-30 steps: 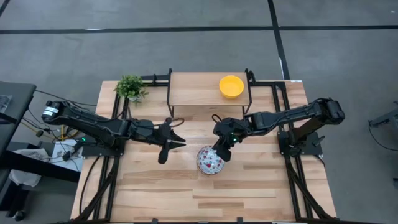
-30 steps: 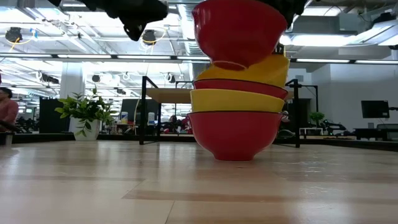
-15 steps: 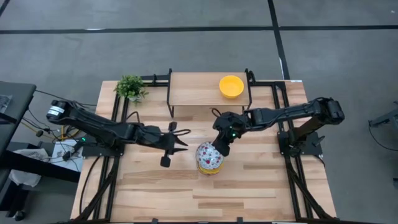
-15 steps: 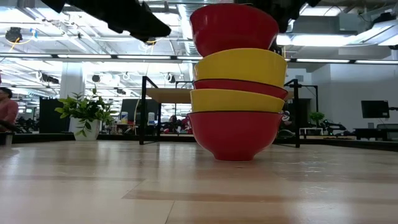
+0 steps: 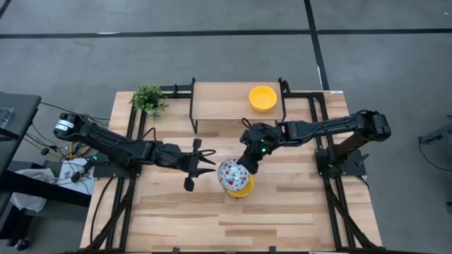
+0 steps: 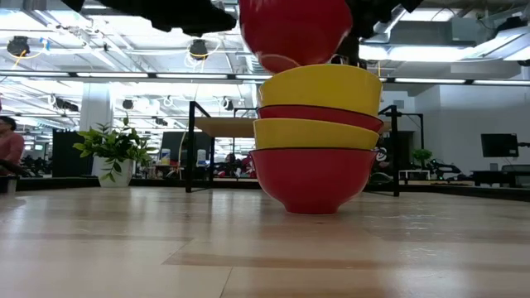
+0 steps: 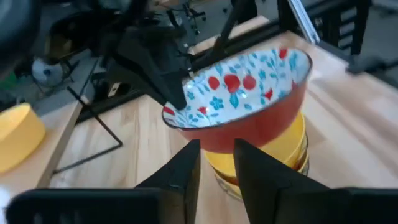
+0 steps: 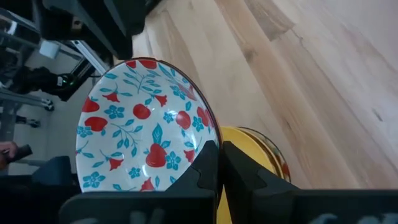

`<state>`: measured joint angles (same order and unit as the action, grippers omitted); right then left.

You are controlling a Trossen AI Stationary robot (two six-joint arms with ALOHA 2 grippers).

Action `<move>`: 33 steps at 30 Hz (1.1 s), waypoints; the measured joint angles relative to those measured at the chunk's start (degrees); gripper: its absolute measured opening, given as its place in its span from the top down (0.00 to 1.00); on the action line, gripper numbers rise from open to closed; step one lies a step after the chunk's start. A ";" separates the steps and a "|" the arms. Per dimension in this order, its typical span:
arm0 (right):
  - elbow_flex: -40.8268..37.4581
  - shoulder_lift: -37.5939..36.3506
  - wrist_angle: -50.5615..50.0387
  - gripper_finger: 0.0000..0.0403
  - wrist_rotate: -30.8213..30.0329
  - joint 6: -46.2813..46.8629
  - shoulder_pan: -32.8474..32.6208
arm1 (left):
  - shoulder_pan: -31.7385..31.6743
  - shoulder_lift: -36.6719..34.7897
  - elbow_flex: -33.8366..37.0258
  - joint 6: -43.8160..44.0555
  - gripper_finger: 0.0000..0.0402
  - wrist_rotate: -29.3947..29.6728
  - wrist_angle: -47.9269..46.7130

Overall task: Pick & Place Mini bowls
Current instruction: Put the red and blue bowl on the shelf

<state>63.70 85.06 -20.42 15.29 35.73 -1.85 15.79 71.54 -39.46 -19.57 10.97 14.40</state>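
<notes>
A stack of mini bowls [image 6: 315, 136] is seen near the middle of the table: from the low view, a red-walled bowl at the bottom, then yellow, red and yellow above it, nested upright. Above the stack, a floral bowl [image 5: 232, 173] is held tilted and lifted clear, shifted toward the left arm's side; its inside is white with red and blue flowers, its outer wall red [image 7: 261, 121]. Its rim is pinched at one edge. A single yellow bowl [image 5: 263, 97] is set upright on the raised shelf, well apart from the stack.
</notes>
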 joint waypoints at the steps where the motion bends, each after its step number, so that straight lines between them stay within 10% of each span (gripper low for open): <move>1: 0.00 0.00 0.52 1.00 -0.33 0.28 -0.02 | 0.00 -0.39 0.00 2.00 0.73 -0.01 -0.05; 19: 1.04 0.68 6.39 1.00 -16.57 3.29 0.07 | -0.02 -17.18 -0.02 43.15 0.53 0.06 -2.83; 33: 24.37 17.18 -15.09 1.00 -17.94 -5.64 0.01 | 0.00 -18.02 -0.09 51.33 0.59 -4.68 -11.45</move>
<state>88.07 102.24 -35.51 -2.66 30.09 -1.85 15.79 53.52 -39.55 31.76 6.29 2.95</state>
